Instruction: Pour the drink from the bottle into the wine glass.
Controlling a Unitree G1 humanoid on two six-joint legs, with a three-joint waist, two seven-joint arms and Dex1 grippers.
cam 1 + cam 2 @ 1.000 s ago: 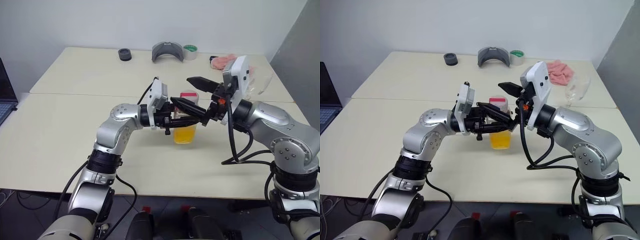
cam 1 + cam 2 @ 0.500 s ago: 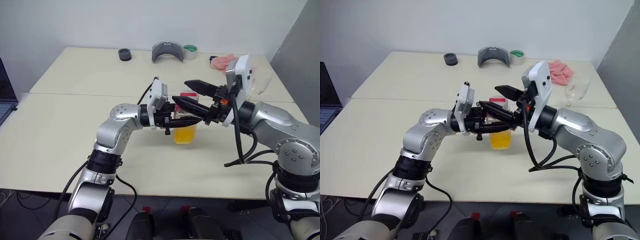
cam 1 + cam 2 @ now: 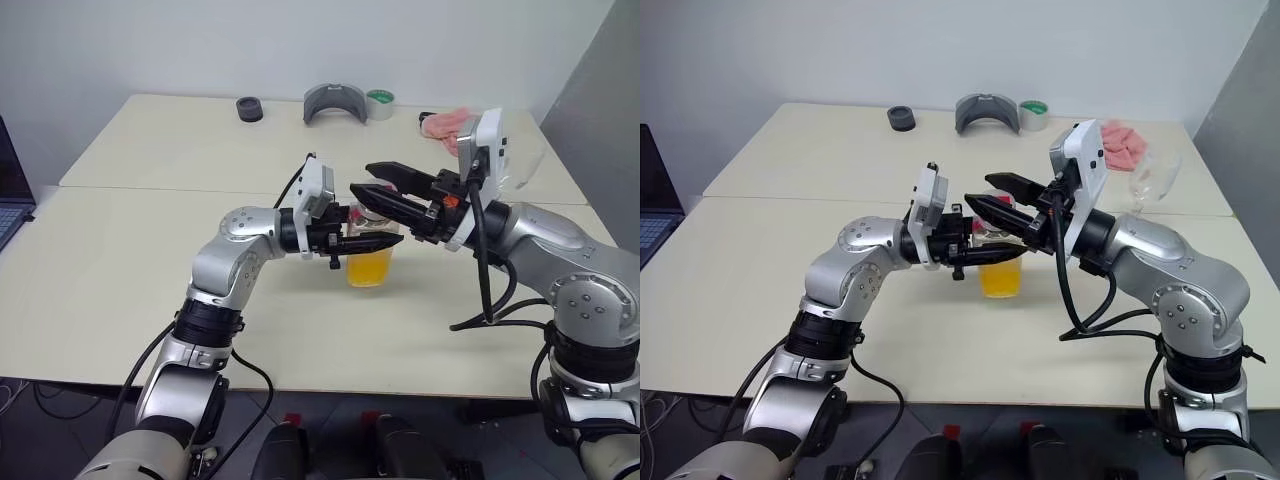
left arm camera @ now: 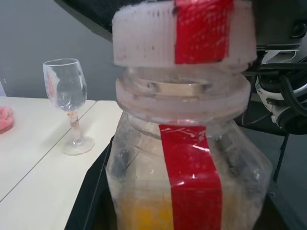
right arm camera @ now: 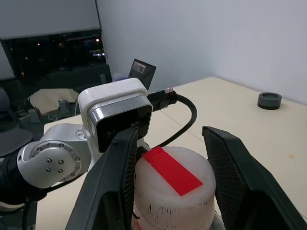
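The bottle (image 3: pixel 370 250) is held in the air over the middle of the table (image 3: pixel 120 270), closer to its front edge than its back. The wine glass (image 3: pixel 1148 182) stands well apart, toward the table's right edge (further back than the bottle). Along the back edge lie a round puck (image 3: pixel 249 108), a curved holder (image 3: pixel 336 103) and a tape roll (image 3: pixel 380 102).

Looks like a robotics lab or test room in an office building. Plain cream worktop (image 3: pixel 150 150) made of two pushed-together tables, bare white walls, a laptop (image 3: pixel 8 205) at the left edge. At the far edge, a roll of green tape (image 3: pixel 380 103), a grey curved part (image 3: pixel 335 103) and a small black ring (image 3: pixel 249 108).
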